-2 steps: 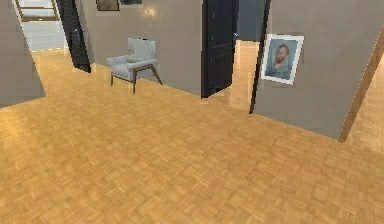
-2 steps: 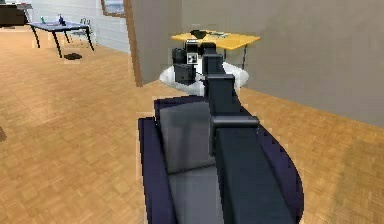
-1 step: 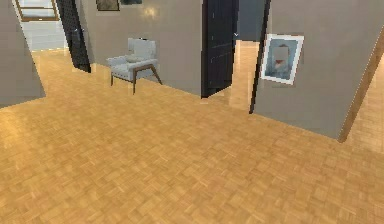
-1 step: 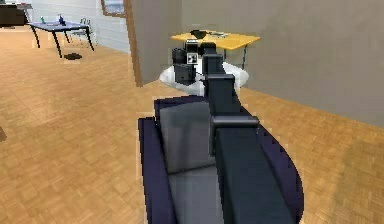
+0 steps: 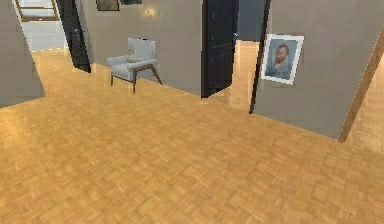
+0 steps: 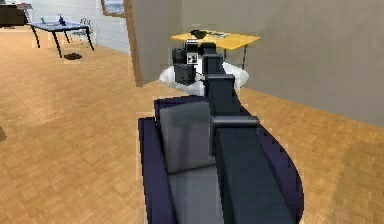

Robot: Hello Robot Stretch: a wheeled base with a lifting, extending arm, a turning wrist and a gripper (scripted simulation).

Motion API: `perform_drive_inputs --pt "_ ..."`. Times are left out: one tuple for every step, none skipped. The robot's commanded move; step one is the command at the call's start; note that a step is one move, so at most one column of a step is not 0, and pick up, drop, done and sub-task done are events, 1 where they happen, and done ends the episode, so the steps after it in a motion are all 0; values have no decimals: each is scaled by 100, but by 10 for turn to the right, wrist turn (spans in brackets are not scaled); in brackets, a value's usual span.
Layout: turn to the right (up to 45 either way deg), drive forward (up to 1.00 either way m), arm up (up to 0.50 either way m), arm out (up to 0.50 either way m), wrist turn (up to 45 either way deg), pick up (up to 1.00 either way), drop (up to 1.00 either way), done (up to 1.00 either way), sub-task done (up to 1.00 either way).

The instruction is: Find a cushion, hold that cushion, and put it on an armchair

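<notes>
Navy armchair (image 6: 152,165), plain grey squarish cushion (image 6: 183,135) on it; end effector (image 6: 186,60) grip, load: cannot tell.

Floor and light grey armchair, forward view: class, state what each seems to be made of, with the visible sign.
The floor looks like wood parquet: small orange-brown blocks with a slight sheen. The light grey armchair has a seat and back that look like matte padded fabric; its thin brown legs are perhaps wood.

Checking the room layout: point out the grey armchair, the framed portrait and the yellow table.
grey armchair (image 5: 128,67), forward view, on its seat
framed portrait (image 5: 282,58), forward view, on its middle
yellow table (image 6: 243,39), arm side view, bare tabletop
</notes>
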Motion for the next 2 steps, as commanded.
perform_drive_inputs --pt "0 0 0 0 0 0 100 0 0" --pt "0 0 0 -10 0 0 0 0 0"
